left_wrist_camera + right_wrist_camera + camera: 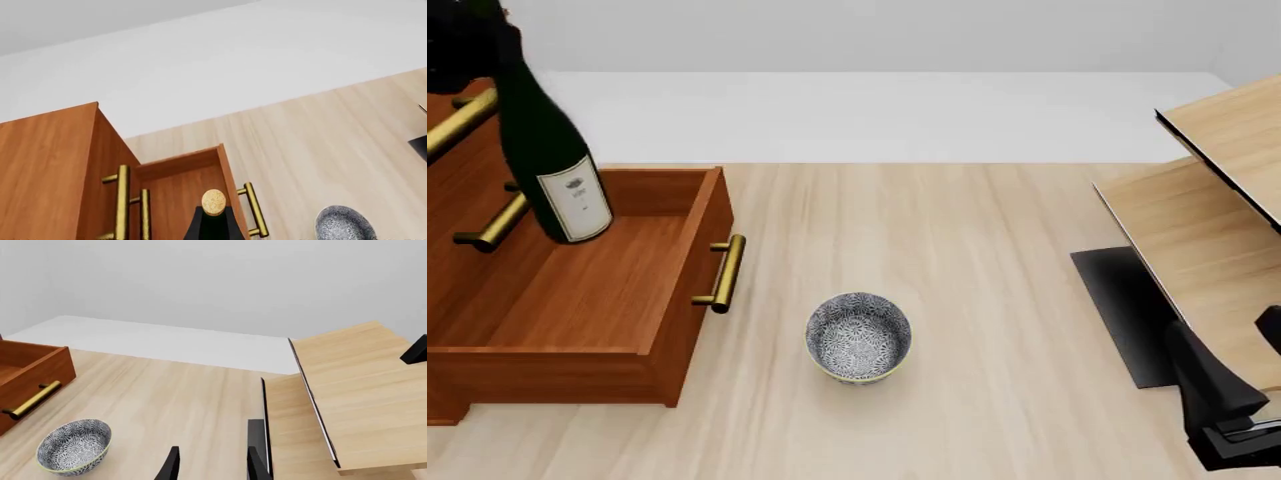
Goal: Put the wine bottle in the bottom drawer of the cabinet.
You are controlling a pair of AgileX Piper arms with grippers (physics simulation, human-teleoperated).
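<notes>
Bright, even, diffuse light with no evident source. Clean, sharp renders without blur, glare or edge distortion. Only faint soft shading under the patterned grey ceramic bowl (858,337) and inside the open reddish-brown wooden drawer (574,290).

Left claw (474,40) high at far left; right claw (210,465) low, fingers apart.

Dark green wine bottle (550,150) with white label, tilted slightly, hung over the pulled-out bottom drawer (574,290), reddish-brown box with brass bar handle, projecting from the reddish-brown cabinet (454,175) at the table's left.
</notes>
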